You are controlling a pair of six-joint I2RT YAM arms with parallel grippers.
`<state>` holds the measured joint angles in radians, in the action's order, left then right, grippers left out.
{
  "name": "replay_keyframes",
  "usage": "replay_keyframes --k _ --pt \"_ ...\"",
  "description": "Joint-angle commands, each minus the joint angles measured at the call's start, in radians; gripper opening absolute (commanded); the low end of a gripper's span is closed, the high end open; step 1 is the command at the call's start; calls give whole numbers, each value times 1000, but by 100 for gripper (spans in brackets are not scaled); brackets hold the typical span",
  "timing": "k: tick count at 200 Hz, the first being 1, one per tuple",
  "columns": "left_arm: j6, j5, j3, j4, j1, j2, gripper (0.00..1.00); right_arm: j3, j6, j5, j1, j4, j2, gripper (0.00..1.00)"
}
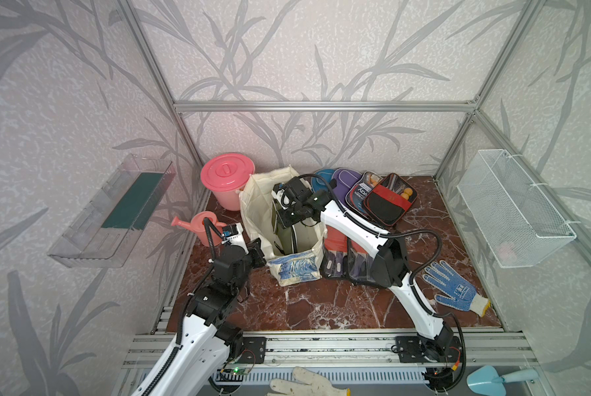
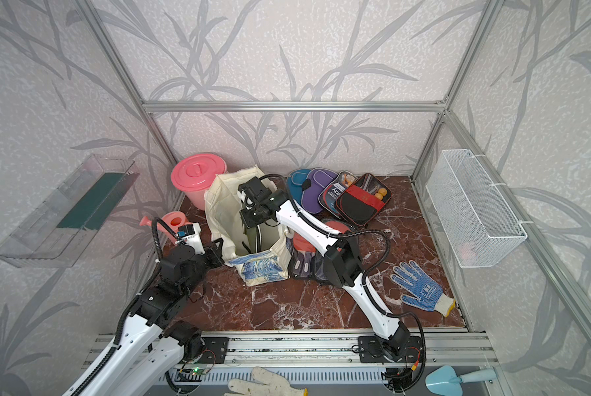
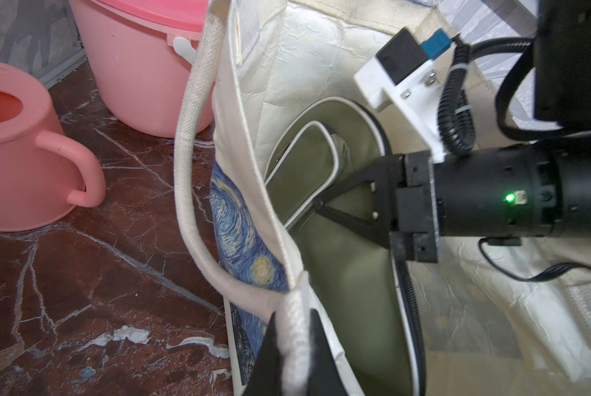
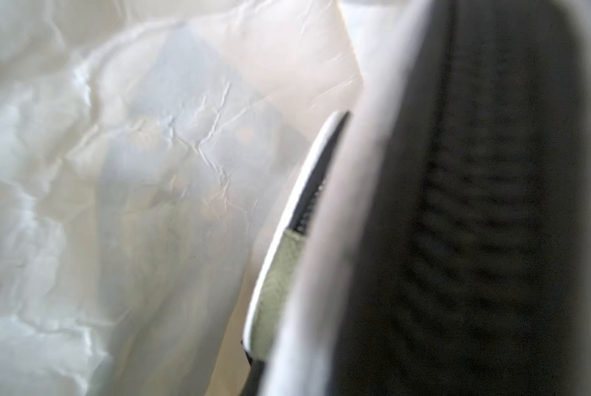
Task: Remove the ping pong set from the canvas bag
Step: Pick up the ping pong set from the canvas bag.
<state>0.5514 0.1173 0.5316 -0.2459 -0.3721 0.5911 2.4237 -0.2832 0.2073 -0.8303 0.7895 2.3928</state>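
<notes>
Bag: the canvas bag (image 1: 253,205) stands open near the middle of the red marble table (image 1: 321,305); its blue swirl print faces the front; a pink bucket (image 1: 227,178) is close behind it on the left; a pink watering can (image 1: 203,228) sits by its left side.
Left tool: the left gripper (image 3: 293,313) is at the bag's near left corner; its jaws are closed tight on the white rope handle (image 3: 198,137), right where the handle joins the rim.
Thing in the bag: the olive case (image 3: 349,274) is inside the bag, standing on its edge against the white lining.
Right tool: the right gripper (image 3: 317,205) reaches down into the bag from above; its two black fingers (image 3: 359,178) are pressed together on the white edge of the olive case; the right wrist view is blurry and shows lining, a bit of olive cloth and a big dark shape up close.
Things out at the back: the teal case (image 1: 321,176), purple case (image 1: 345,178), navy case (image 1: 357,197) and black-red case (image 1: 386,205) lie overlapping at the back right, apart from the bag; orange balls (image 1: 405,196) show in the black-red case.
Things out beside the bag: the clear cases (image 1: 337,257) lie flat just beside the bag's right side, partly under the right arm; red paddles (image 1: 335,236) show inside.
Glove: a blue glove (image 1: 452,286) lies near the right edge, well apart from the bag.
</notes>
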Motion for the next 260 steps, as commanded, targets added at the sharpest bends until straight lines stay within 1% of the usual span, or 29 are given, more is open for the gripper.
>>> replay_keyframes --k 1,57,109,126,140,162,166,203,225,260 --pt "-14 7 -13 14 -5 -4 0 -6 -25 55 14 -25 -119 0" --pt "-10 9 -15 18 -3 5 0 -27 -52 133 39 -27 -240 0" --pt "3 48 -16 15 -5 25 0 -126 -101 232 97 -82 -410 0" --pt "1 60 -17 20 -5 28 0 -212 -137 279 136 -135 -487 0" --pt "-2 66 -16 20 -5 31 0 -321 -181 327 177 -210 -564 0" --pt "0 70 -16 19 -5 33 0 -493 -251 393 259 -322 -679 0" --pt "1 72 -16 19 -5 35 0 -521 -259 402 275 -338 -718 0" --pt "2 88 -18 32 -5 49 0 -775 -335 468 436 -484 -917 0" --pt "1 93 -16 45 -5 67 0 -891 -346 483 532 -506 -1015 0" --pt "-2 90 -11 58 -4 84 0 -1035 -343 518 659 -505 -1121 0"
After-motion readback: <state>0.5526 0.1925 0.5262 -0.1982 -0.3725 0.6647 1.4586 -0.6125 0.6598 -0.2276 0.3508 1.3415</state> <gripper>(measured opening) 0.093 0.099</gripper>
